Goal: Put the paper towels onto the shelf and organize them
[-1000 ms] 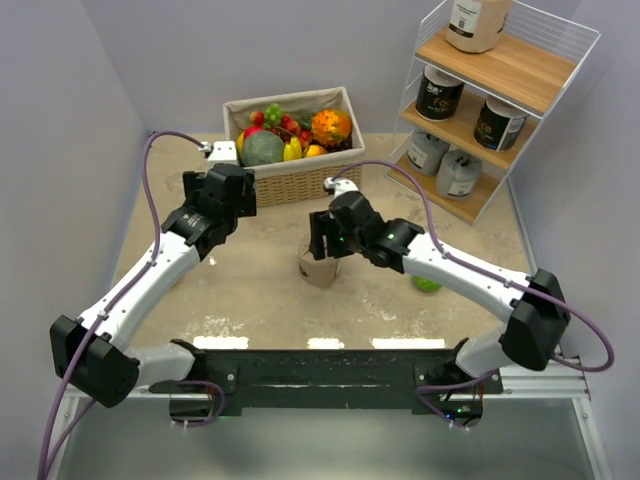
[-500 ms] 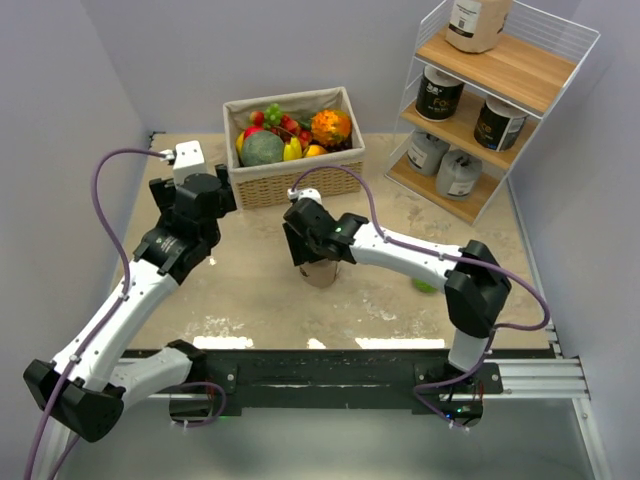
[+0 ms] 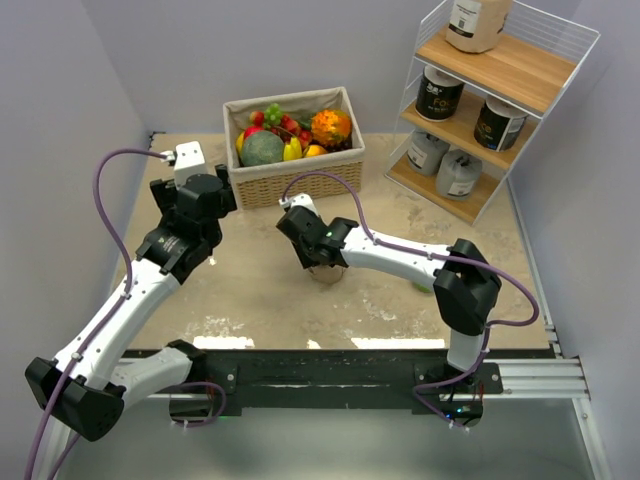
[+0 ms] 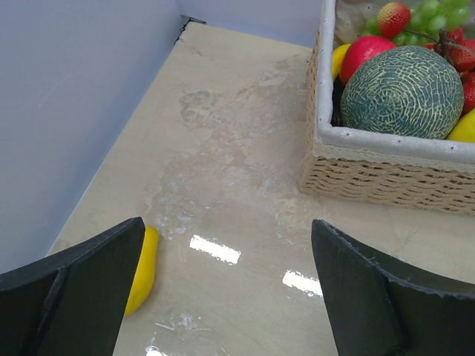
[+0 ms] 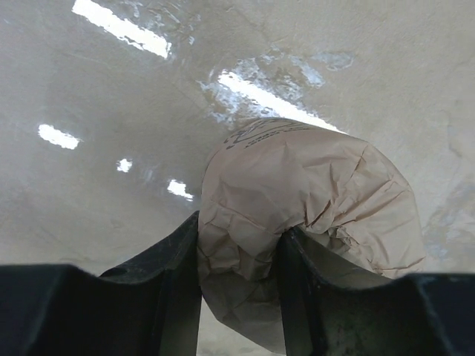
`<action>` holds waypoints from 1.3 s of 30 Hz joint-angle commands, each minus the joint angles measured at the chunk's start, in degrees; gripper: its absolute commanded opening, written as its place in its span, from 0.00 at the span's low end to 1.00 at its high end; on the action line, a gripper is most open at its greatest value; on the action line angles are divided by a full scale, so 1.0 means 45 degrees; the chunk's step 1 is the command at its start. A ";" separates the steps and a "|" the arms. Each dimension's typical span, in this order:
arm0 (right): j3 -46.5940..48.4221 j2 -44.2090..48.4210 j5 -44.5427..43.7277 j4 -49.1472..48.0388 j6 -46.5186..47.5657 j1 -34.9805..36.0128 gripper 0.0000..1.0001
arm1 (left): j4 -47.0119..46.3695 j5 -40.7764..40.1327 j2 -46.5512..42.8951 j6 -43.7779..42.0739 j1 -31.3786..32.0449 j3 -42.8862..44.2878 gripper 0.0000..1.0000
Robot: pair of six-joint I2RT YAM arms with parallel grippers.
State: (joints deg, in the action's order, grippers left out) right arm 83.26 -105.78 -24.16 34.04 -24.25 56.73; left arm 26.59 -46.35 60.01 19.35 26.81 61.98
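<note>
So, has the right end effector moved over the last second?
Yes. The right end effector has shifted left, nearer the middle of the basket's front wall, closed on the tan roll.

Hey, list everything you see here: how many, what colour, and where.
Shelf: one, white wire, wooden boards, back right.
Tan rolls: two; one top tier, one on table.
Black rolls: two, middle tier.
Grey rolls: two, bottom tier.
Basket: one, woven, back centre, holding mixed fruit.
Lime: one, green, table, right side.
Yellow fruit: one, table, near left wall.
Left tool: black, open, empty.
Right tool: black, shut on table's tan roll.
</note>
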 commanded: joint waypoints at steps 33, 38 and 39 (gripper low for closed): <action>1.1127 0.2158 -0.4847 -0.1842 1.6092 -0.5983 0.33 | -0.0811 0.0398 -0.0425 0.0582 0.0195 -0.0256 1.00; 1.0755 0.2119 -0.4105 -0.2115 1.6307 -0.7136 0.34 | -0.0831 0.0378 -0.0405 0.0582 0.0215 -0.0276 1.00; 1.0677 0.2081 -0.3948 -0.2154 1.6307 -0.7273 0.34 | -0.0811 0.0397 -0.0347 0.0582 0.0215 -0.0276 1.00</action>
State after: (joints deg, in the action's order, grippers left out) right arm 131.66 -96.40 -47.05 27.03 39.79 26.22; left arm 25.71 -43.90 59.11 20.47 27.51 61.08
